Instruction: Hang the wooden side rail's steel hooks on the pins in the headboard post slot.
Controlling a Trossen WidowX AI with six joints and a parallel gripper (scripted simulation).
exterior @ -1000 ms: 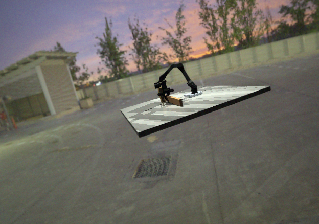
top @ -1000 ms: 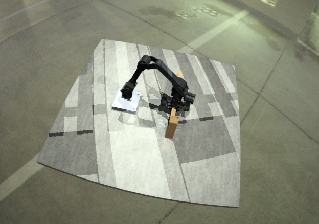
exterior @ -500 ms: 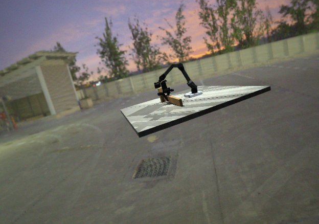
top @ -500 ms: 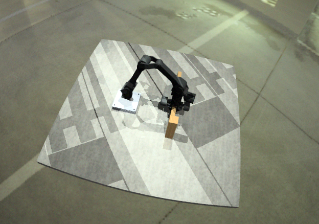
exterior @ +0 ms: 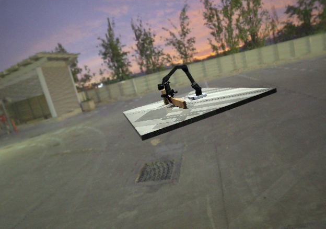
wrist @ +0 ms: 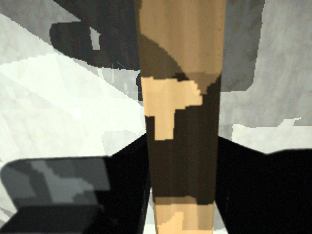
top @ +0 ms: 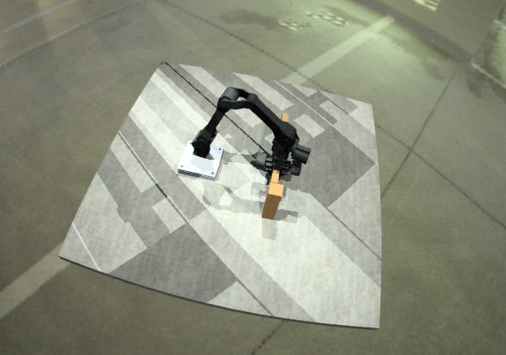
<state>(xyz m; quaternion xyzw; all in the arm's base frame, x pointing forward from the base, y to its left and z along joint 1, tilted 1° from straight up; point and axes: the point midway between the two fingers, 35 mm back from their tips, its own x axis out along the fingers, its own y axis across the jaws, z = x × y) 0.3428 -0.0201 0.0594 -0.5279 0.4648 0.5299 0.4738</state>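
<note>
Wooden side rail (top: pixel 285 117) (exterior: pixel 179 102) (wrist: pixel 182 45): in my gripper (top: pixel 276 170) (exterior: pixel 168 96) (wrist: pixel 174 134), clamped, one dark finger on each side of it. In the wrist view the rail runs lengthwise between the fingers. Its far end reaches out past the gripper, on the side away from the post, and looks down on the table (top: pixel 327 241) (exterior: pixel 236 99) (wrist: pixel 35 45) in the exterior view.

Headboard post (top: pixel 272 205) (exterior: pixel 165 101): upright on the table, just beside the gripper, at the rail's other end. Hooks, slot and pins can't be made out (too small or hidden behind the gripper), so I can't tell whether the hooks sit on the pins. The gripper hasn't let go.

Black arm (top: pixel 263 112) (exterior: pixel 189 76): arches up from the gripper and back down to a pale base plate (top: pixel 183 166) (exterior: pixel 191 98), which lies well apart from the gripper on the same table. Patchy grey-and-white top, shadows under the gripper.

Further out from the gripper: concrete ground (top: pixel 122 28) (exterior: pixel 105 173) around the table, a metal grate (exterior: pixel 156 171), a long wall (exterior: pixel 236 58), trees (exterior: pixel 113 47), sunset sky.
</note>
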